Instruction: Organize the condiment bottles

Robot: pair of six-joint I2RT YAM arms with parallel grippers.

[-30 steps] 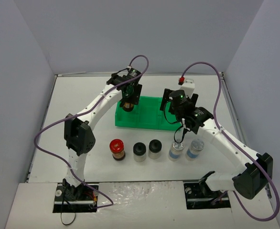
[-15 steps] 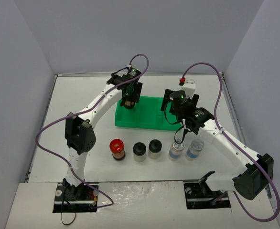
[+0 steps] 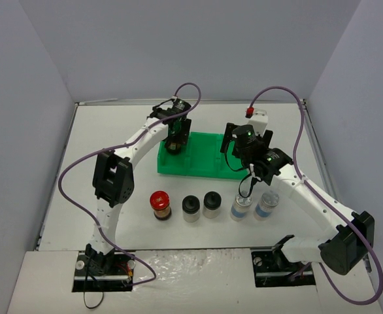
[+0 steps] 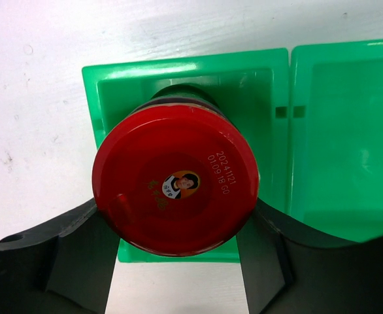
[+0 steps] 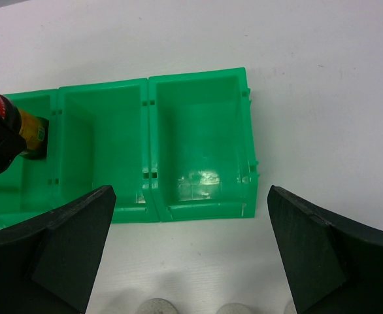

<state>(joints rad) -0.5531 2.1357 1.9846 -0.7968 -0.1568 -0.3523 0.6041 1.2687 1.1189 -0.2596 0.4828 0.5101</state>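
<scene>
— Where is the red jar [image 4: 175, 186]?
— Left claw [image 4: 178, 227] clamps it, at the bin's [image 4: 185, 63] left cell. Better lower it straight, centred, then release. Right claw [image 5: 191, 255] is spread, empty.

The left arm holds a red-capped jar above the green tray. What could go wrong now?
1. In the wrist view the jar held by the left gripper overlaps the near wall of the tray; released there, it may catch the wall and tip.
2. The open right gripper hangs close to the silver-capped jars; a careless move could knock one over.
</scene>
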